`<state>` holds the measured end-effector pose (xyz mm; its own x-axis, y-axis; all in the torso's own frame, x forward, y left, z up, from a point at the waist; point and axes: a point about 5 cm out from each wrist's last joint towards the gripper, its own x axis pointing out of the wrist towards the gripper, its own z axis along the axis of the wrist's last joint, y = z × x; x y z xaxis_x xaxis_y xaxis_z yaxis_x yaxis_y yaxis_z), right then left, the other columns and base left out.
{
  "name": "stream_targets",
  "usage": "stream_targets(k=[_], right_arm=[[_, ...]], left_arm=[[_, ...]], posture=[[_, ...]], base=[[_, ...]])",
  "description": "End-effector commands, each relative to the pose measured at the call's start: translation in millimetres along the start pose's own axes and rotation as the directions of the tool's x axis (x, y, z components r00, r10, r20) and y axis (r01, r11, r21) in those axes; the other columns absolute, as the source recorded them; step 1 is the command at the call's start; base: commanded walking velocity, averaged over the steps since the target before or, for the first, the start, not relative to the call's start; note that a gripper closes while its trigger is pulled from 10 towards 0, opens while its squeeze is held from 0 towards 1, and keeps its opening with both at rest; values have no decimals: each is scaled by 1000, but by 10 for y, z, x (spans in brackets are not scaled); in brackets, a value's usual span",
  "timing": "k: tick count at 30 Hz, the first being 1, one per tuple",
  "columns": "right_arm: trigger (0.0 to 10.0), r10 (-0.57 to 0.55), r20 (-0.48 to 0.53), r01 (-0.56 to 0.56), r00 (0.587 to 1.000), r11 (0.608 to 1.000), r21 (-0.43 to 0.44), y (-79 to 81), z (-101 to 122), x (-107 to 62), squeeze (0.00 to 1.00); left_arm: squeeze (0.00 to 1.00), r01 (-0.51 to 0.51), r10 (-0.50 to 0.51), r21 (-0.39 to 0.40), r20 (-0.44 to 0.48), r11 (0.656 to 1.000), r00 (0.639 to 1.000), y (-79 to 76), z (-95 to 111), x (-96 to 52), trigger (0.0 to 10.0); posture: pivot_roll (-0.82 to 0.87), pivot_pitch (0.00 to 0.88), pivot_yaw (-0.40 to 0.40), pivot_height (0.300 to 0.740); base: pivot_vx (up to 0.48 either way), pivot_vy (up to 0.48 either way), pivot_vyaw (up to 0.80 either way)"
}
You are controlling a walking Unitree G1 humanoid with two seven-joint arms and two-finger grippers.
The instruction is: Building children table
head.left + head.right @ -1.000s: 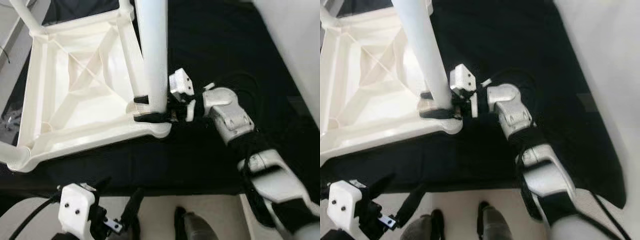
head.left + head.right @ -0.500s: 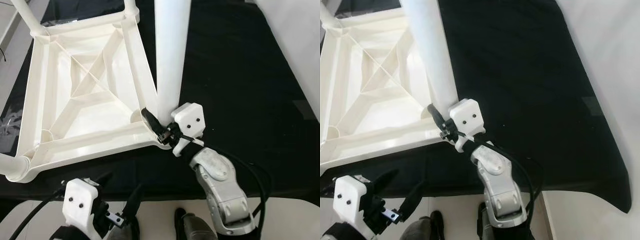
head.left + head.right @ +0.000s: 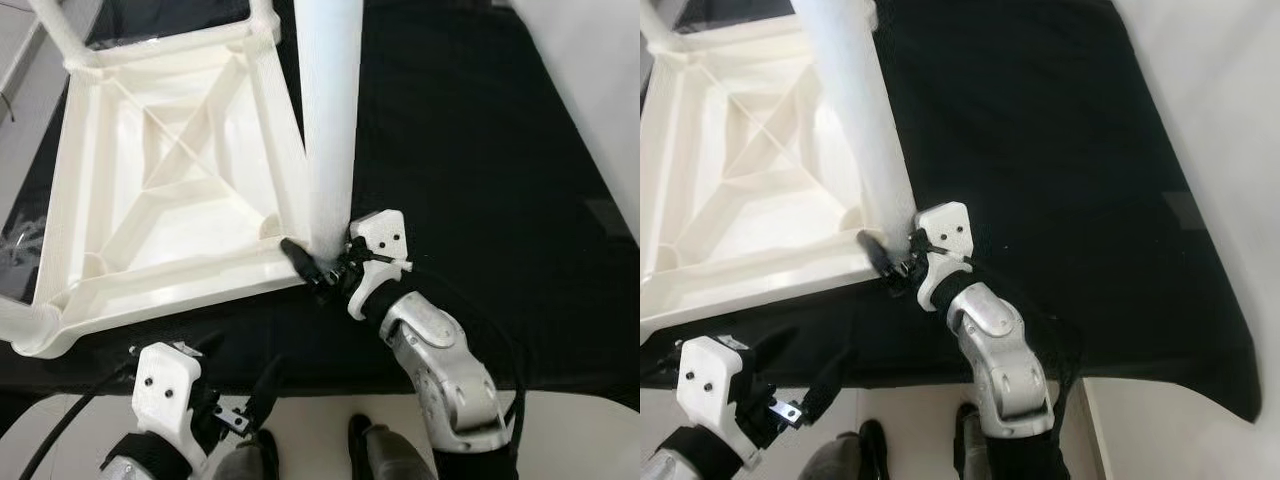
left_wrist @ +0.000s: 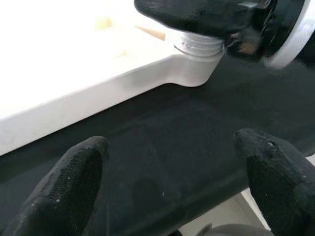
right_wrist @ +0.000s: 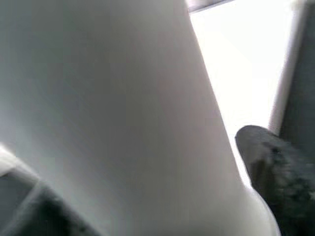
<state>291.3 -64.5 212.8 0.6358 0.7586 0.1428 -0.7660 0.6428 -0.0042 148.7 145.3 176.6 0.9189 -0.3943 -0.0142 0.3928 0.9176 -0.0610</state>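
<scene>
Leg (image 3: 330, 110) stands upright in the flipped tabletop (image 3: 170, 170) corner, right claw (image 3: 322, 262) clamped round its base; left claw (image 4: 172, 182) spread apart, with the wrist view catching the screw threads.

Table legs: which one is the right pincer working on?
The tall white leg at the upturned tabletop's corner nearest the robot's right; the right pincer sits at its base. The others stand at the other corners.

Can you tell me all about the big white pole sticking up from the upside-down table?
It is a table leg, a smooth white plastic-looking tube, thick and round. It stands almost straight up from the near corner of the upturned white tabletop, which lies on a black cloth. Its top runs out of the picture. At the foot a ridged ring meets the corner socket. The right claw is clamped round its base, black fingers against it. The left claw hangs apart, open.
</scene>
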Motion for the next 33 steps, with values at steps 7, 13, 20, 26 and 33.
stream_targets(k=[7, 13, 20, 26, 33], right_arm=[[10000, 374, -160, -401, 914, 893, -204, -324, 186, -41, 35], [10000, 417, -209, -458, 885, 861, -220, -600, 312, 172, 0], [7608, 463, -179, -493, 868, 849, -192, -685, 377, 318, 0], [0, 521, -171, -545, 836, 825, -148, -725, 377, 337, 0], [0, 499, -193, -525, 845, 842, -121, -820, 199, 250, 0]], left_arm=[[0, -15, 15, -14, -19, 1000, 1000, 9, -73, 18, 10000], [0, -16, 16, -13, -8, 1000, 1000, 12, -73, 42, 10000], [0, -14, 14, -13, -1, 1000, 1000, 5, -72, 64, 10000], [0, -15, 15, -14, 7, 1000, 1000, 8, -70, 77, 10000], [0, 1, -1, -2, 24, 1000, 1000, -5, -71, 106, 10000]], posture=[[26, 300, 2, 740], [24, 293, -4, 740], [32, 286, -9, 740], [35, 277, -17, 740], [23, 251, -21, 740]], base=[[0, 0, 0], [0, 0, 0], [0, 0, 0], [0, 0, 0], [0, 0, 0]])
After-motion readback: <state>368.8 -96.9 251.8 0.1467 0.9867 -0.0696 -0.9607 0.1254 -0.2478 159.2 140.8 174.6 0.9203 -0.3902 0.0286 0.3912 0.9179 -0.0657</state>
